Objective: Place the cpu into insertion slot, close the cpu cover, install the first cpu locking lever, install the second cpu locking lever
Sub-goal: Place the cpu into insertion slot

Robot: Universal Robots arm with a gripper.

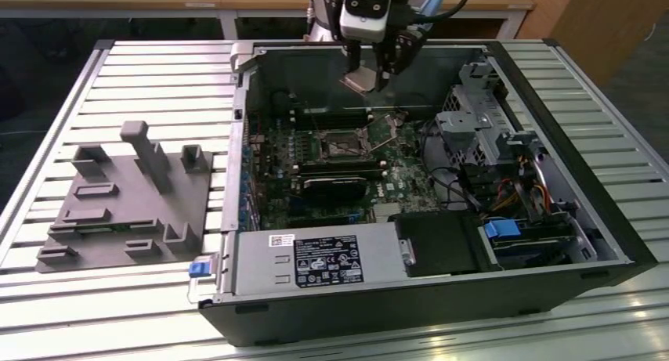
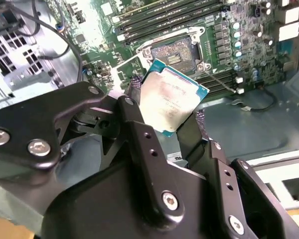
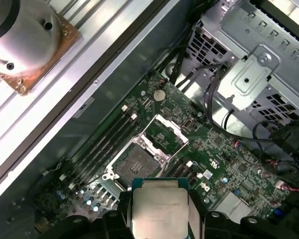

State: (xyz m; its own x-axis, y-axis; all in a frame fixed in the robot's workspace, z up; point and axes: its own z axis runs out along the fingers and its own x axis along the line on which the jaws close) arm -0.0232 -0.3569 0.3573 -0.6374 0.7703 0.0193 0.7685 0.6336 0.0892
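While the arm (image 1: 368, 9) pointed down over the green motherboard (image 3: 209, 144) | jaws pinched the flat square silvery cpu (image 2: 172, 97) by opposite edges.

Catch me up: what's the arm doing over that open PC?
The arm's gripper holds the cpu by its edges, up above the motherboard inside the open PC case. The insertion slot is empty, with its contacts exposed. The cpu cover looks swung open beside it. The chip has not been seated and the cover has not been closed.
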